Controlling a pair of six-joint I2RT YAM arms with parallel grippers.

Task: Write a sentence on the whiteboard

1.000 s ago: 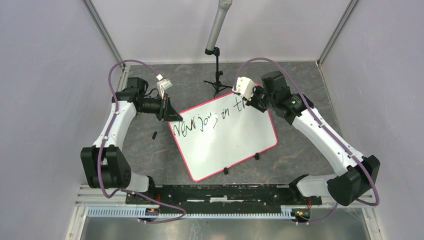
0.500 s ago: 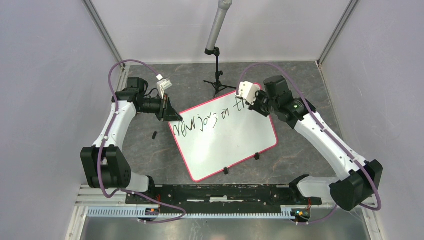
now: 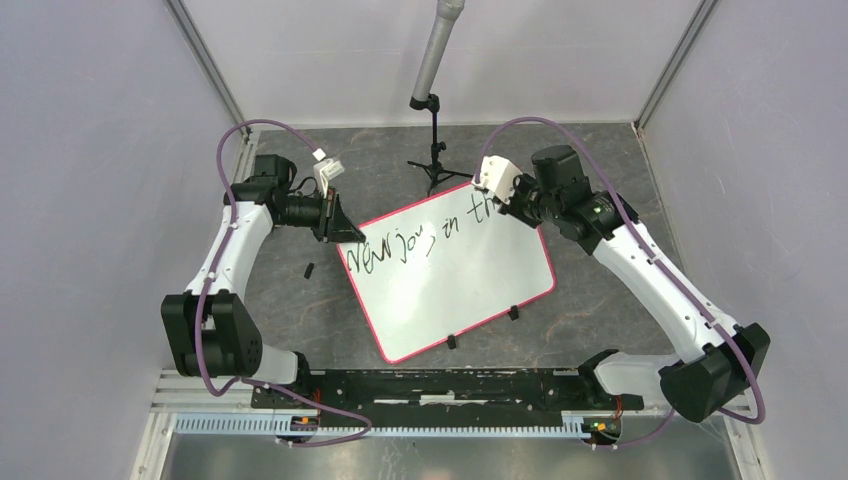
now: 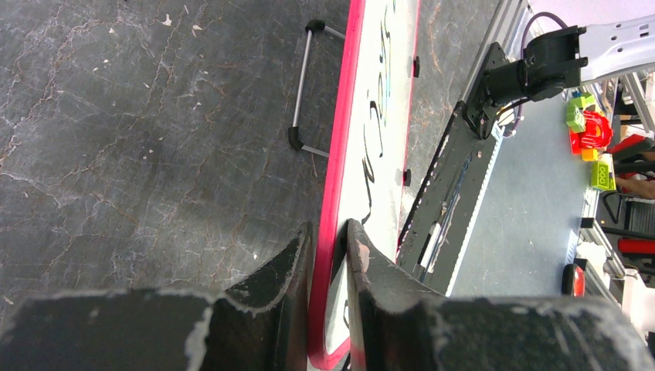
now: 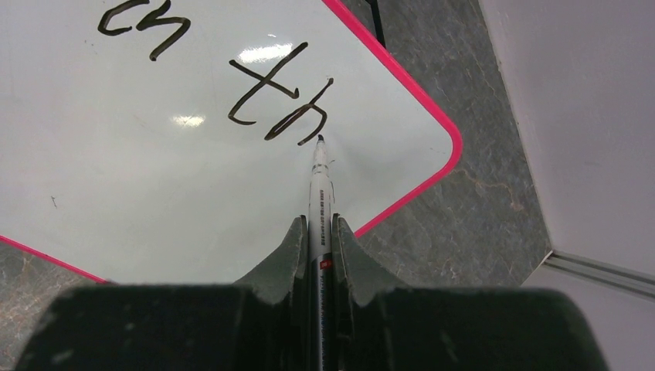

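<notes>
Clerk: Item one, whiteboard (image 3: 460,290). Location?

Keeper: Propped up at a tilt on the dark grey table (image 3: 585,320), turned at a slant between the two arms. Pink-red rim, rounded corners. Two small black clips (image 3: 513,313) on its near edge.

Clerk: Item two, sentence (image 3: 400,245).

Keeper: One slanted line of black cursive along the board's far edge. The last letters, "th", sit by the far right corner. The lower part of the board is unmarked.

Clerk: Item three, left gripper (image 4: 328,255).

Keeper: Fingers narrow, one on each side of the board's rim at its far left corner, pinching it.

Clerk: Item four, right gripper (image 5: 319,232).

Keeper: Closed tight around a marker (image 5: 320,178), white barrel, black tip pointing away from the wrist. Tip lies at the foot of the "h". Whether it touches the surface, cannot tell.

Clerk: Sundries?

Keeper: One black tripod (image 3: 434,160) on the table beyond the board, carrying a grey pole.
</notes>
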